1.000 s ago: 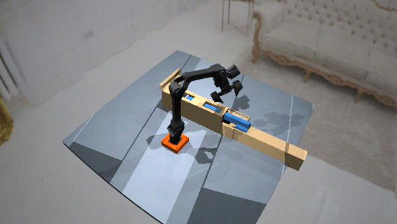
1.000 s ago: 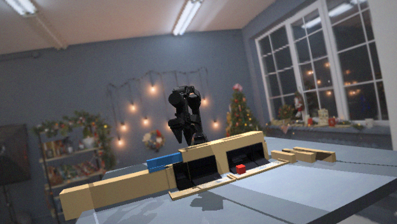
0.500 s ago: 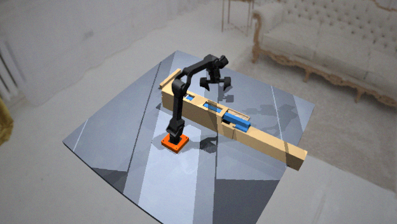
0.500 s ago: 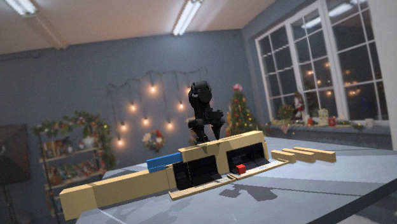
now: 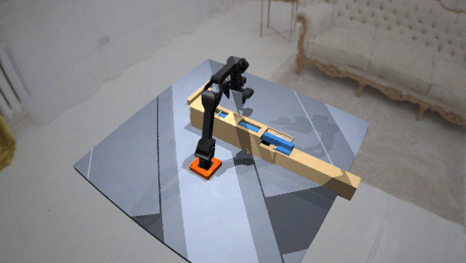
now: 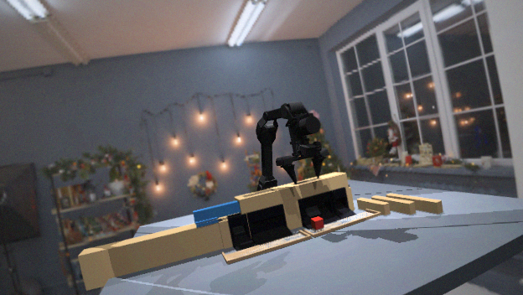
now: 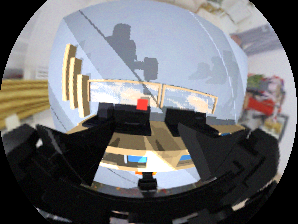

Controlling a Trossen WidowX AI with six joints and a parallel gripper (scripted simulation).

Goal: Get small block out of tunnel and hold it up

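Note:
The small red block [image 6: 317, 223] [image 7: 142, 104] sits on the shallow rimmed ledge just outside one side opening of the wooden tunnel [image 5: 224, 131] [image 6: 292, 211]. It is outside the tunnel walls and is hidden in the top view. The blue handle [image 5: 278, 141] [image 6: 215, 213] sticks out of the tunnel's end, and blue parts of the cage show through the roof slots. My gripper [image 5: 235, 98] [image 6: 307, 180] [image 7: 147, 125] is wide open and empty, pointing down above the tunnel roof. The block is out beyond the fingers, on the side away from the arm's base.
A long wooden rail [image 5: 321, 168] [image 6: 151, 243] runs on from the handle end past the table edge. Three loose wooden rods [image 6: 373, 205] [image 6: 394, 204] [image 6: 419, 203] lie beyond the tunnel's other end. The tunnel stands between the orange arm base [image 5: 205, 167] and the block's ledge.

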